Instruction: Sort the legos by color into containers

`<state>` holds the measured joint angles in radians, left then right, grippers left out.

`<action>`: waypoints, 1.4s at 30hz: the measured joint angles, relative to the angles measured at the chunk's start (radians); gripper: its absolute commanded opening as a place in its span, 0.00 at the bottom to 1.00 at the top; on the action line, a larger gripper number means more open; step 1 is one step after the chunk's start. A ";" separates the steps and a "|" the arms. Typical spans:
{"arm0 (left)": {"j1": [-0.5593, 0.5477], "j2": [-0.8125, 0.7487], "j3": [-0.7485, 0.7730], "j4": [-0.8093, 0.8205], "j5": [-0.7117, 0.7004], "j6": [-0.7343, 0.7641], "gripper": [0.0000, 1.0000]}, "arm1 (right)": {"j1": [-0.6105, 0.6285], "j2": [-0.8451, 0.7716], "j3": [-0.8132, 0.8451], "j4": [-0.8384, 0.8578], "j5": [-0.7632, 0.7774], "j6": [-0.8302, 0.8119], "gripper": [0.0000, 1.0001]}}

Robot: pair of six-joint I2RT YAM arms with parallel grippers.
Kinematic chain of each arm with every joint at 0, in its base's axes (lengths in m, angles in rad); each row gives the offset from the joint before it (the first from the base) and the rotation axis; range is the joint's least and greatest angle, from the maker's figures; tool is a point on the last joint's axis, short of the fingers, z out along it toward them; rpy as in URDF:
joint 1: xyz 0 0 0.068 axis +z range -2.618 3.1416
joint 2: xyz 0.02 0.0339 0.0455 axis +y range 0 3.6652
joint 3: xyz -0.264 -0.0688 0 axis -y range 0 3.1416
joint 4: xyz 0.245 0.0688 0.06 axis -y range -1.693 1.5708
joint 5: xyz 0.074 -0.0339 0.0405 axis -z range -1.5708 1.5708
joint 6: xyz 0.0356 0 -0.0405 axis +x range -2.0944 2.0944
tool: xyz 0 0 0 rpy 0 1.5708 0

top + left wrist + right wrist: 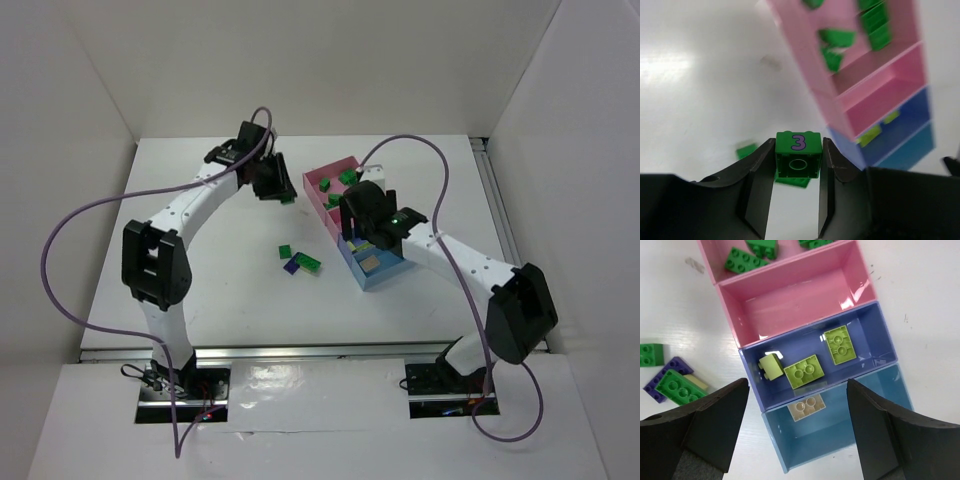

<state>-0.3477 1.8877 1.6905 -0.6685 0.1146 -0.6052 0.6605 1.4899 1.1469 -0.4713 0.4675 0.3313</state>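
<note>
My left gripper (280,192) is shut on a dark green brick (798,155) marked with a purple 3 and holds it above the table, left of the containers (316,180). The row runs pink (715,277), pink (737,315), periwinkle (752,375), light blue (777,440). The far pink box holds several green bricks (742,260); the second pink box is empty. Three yellow-green bricks (804,371) lie in the periwinkle box and a cream brick (807,406) in the light blue one. My right gripper (797,390) is open and empty above the two blue boxes.
Loose bricks lie on the table left of the containers: a green one (651,354), and a purple one (662,377) with a green one (675,387) on it and a pale piece (699,385) beside. White walls enclose the table.
</note>
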 measured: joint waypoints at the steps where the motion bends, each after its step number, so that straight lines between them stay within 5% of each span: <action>1: -0.002 0.013 0.051 0.005 0.017 0.001 0.45 | -0.002 -0.018 -0.006 0.004 0.008 0.005 0.86; 8: -0.029 0.212 0.381 0.063 0.078 -0.015 0.55 | -0.011 -0.110 -0.060 0.013 0.054 0.032 0.86; 11: -0.041 0.356 0.539 0.066 0.110 -0.035 0.75 | -0.011 -0.129 -0.072 0.009 0.061 0.048 0.86; 15: -0.058 0.519 0.715 0.063 0.138 -0.060 0.79 | -0.011 -0.153 -0.093 0.003 0.054 0.069 0.86; 26: -0.044 0.292 0.412 0.056 0.085 -0.050 0.79 | -0.002 -0.148 -0.120 0.000 -0.010 0.090 0.86; 31: 0.029 0.178 0.349 0.037 -0.011 -0.041 0.89 | 0.004 -0.115 -0.117 0.006 -0.029 0.089 0.86; 42: 0.081 0.334 0.362 -0.108 -0.302 0.053 1.00 | 0.011 -0.058 -0.081 0.007 -0.054 0.074 0.87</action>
<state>-0.2665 2.2219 2.0529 -0.7761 -0.1871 -0.5518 0.6716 1.4319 1.0657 -0.4644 0.4133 0.4053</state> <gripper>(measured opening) 0.993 0.871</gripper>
